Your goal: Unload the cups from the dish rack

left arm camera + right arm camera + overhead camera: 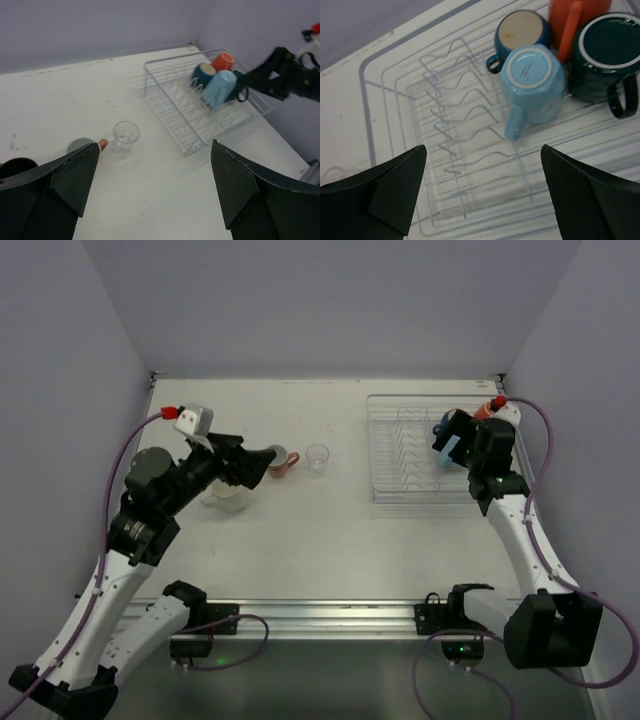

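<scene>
The white wire dish rack stands at the right. In the right wrist view its far corner holds a light blue cup upside down, a dark blue cup, an orange cup and a dark teal cup. My right gripper is open and empty above the rack's tines, just short of the light blue cup. My left gripper is open and empty above the table. Just ahead of it stand a clear glass tumbler and a salmon-pink cup. A white cup stands under the left arm.
The rack and its cups also show in the left wrist view, with the right arm over them. A dark round rim shows at that view's left edge. Walls close the table on three sides.
</scene>
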